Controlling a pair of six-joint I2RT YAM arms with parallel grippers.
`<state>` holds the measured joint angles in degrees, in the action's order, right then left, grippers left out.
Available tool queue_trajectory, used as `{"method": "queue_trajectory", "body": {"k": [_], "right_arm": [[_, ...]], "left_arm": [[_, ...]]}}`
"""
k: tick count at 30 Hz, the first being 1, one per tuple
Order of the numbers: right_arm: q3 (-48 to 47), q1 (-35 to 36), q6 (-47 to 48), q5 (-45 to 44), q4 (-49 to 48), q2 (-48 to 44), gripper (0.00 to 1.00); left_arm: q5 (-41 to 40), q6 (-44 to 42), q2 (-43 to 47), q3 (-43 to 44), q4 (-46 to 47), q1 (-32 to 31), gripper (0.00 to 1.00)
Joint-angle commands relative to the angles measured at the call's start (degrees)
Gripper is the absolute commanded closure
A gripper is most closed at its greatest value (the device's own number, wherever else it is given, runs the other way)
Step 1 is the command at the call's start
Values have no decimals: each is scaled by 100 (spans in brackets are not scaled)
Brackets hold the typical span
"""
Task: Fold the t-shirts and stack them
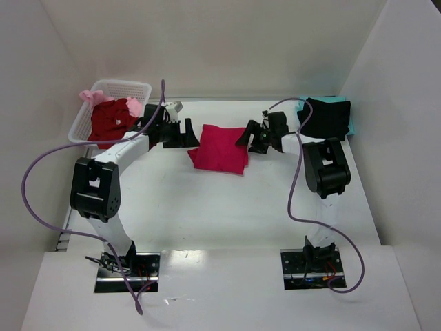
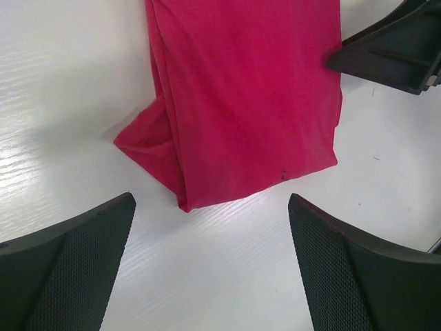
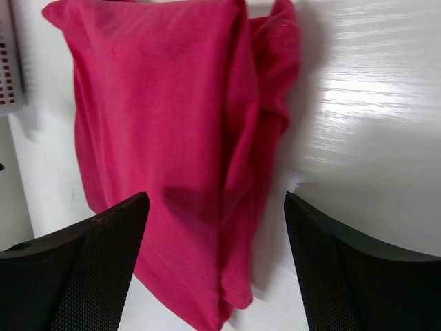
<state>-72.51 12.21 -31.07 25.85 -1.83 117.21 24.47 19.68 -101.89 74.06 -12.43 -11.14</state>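
The left gripper (image 1: 187, 133) has its jaws spread wide and holds nothing. In its wrist view the left gripper (image 2: 210, 231) frames bare white table (image 2: 62, 89), with the near hem of the crimson-pink t-shirt (image 2: 248, 96) just beyond the gap at 12 o'clock, apart from both pads. The right gripper (image 1: 252, 139) is spread as well and grips nothing. In its own wrist view the right gripper (image 3: 215, 207) sits over the shirt's bunched edge, with the crimson-pink t-shirt (image 3: 158, 124) running from 12 o'clock down between the fingers (image 3: 76, 276); whether a pad touches the cloth cannot be told. From above, the crimson-pink t-shirt (image 1: 219, 148) lies folded into a rough rectangle near the middle of the table (image 1: 227, 207), with the left gripper at its 9 o'clock and the right gripper at its 3 o'clock. The left wrist view catches the right gripper (image 2: 393, 48) at 2 o'clock, right at the cloth's edge. Toward 10 o'clock of the table stands a white lattice basket (image 1: 127, 86) holding a dark red t-shirt (image 1: 110, 121) and a pale pink t-shirt (image 1: 89, 95). Toward 2 o'clock a folded black t-shirt (image 1: 327, 117) lies on a teal t-shirt (image 1: 301, 107).
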Motion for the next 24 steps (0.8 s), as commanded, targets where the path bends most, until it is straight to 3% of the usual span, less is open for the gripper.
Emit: {"method": "queue_trajectory", "body": {"k": [1, 7, 14, 18, 19, 21, 22, 24], "right_arm": [[-44, 132, -48, 139, 7, 311, 17], [70, 299, -101, 140, -108, 425, 24], [-131, 361, -154, 18, 16, 637, 42], [-202, 361, -154, -263, 261, 637, 69], [-272, 361, -102, -360, 323, 637, 83], [-325, 361, -101, -544, 402, 637, 95], [-421, 361, -101, -546, 498, 637, 100], [-570, 361, 21, -660, 752, 584, 100]], "left_arm": [[-4, -26, 275, -50, 100, -20, 0], [58, -79, 275, -50, 100, -20, 0], [128, -131, 275, -50, 47, -20, 0], [128, -184, 275, -50, 47, -20, 0], [128, -184, 275, -50, 47, -20, 0], [128, -184, 327, -50, -5, -20, 0], [128, -184, 327, -50, -5, -20, 0], [128, -184, 327, -50, -5, -20, 0]]}}
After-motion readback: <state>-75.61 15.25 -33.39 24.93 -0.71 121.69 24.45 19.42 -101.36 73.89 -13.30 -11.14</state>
